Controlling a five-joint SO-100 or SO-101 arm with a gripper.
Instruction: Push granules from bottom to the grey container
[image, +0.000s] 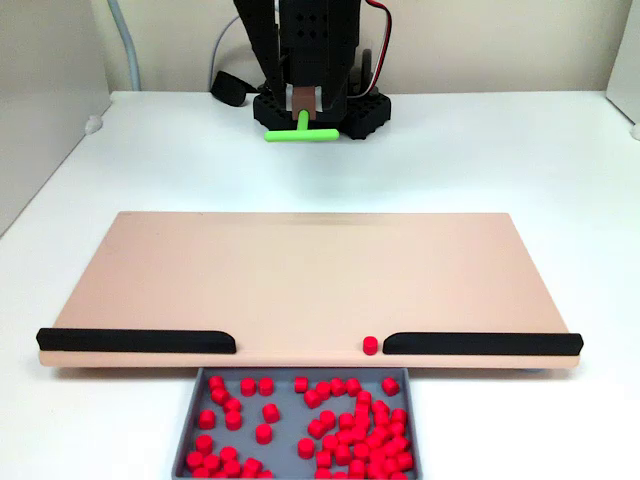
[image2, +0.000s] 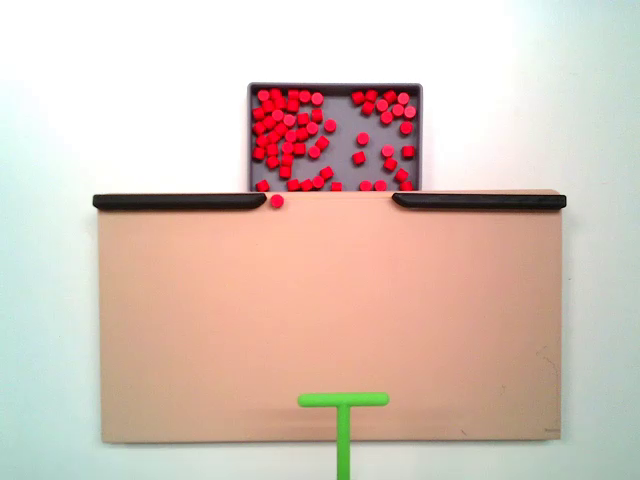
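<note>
Many red granules (image: 350, 425) (image2: 290, 125) lie in the grey container (image: 195, 415) (image2: 340, 95), which sits against the tan board's (image: 310, 280) (image2: 330, 310) edge at the gap between two black strips. One stray granule (image: 370, 345) (image2: 277, 201) rests on the board at the gap, beside a strip's end. My gripper (image: 303, 103) is shut on the stem of the green T-shaped pusher (image: 300, 133) (image2: 343, 400), held at the board's far side from the container, bar over the board's edge.
Black strips (image: 135, 341) (image: 480, 344) (image2: 180, 201) (image2: 480, 201) line the board's edge on either side of the gap. The arm's black base (image: 360, 110) stands behind the board on the white table (image: 560, 160). A grey wall panel (image: 40, 110) stands at the left.
</note>
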